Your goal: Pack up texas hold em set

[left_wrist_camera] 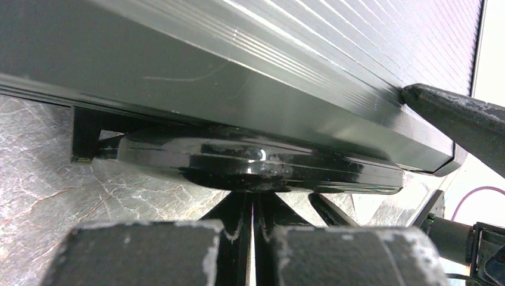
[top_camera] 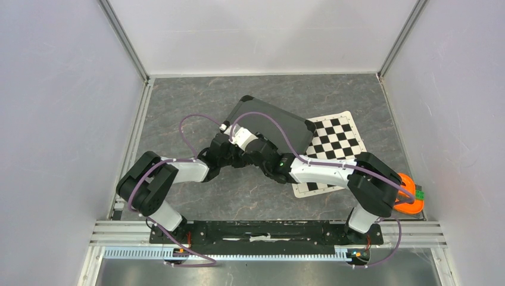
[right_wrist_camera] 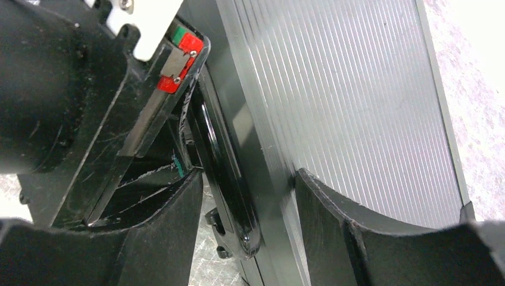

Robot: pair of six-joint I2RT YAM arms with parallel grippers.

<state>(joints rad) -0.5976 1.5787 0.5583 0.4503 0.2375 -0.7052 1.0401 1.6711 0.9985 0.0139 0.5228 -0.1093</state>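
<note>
Nearest, at 4 o'clock by the right arm's elbow, the orange ring (top_camera: 411,199) sits well apart from the work; it is no part of the set.

Both arms reach in to one spot at the case's near long edge. The left hand (left_wrist_camera: 252,214) has its fingers pressed together with nothing between them. It sits low on the counter (top_camera: 238,196) just under the glossy black handle (left_wrist_camera: 256,162), probably so it can nudge or brace that edge rather than grab it. The right hand (right_wrist_camera: 249,190) is spread and straddles the same edge. One fingertip (left_wrist_camera: 452,116) lies on the ribbed lid and the other is down on the handle side, with a gap showing there. This looks like pressing the lid home or lining up for a latch, not a firm pinch.

At 12 o'clock from the hands, the black case (top_camera: 274,122) lies flat and closed in mid-counter, turned askew. No chips, cards or dice show outside it, so they are likely inside already, and packing seems nearly done.

At the case's 3 o'clock, its far corner overlaps the checkered mat (top_camera: 339,140).
</note>
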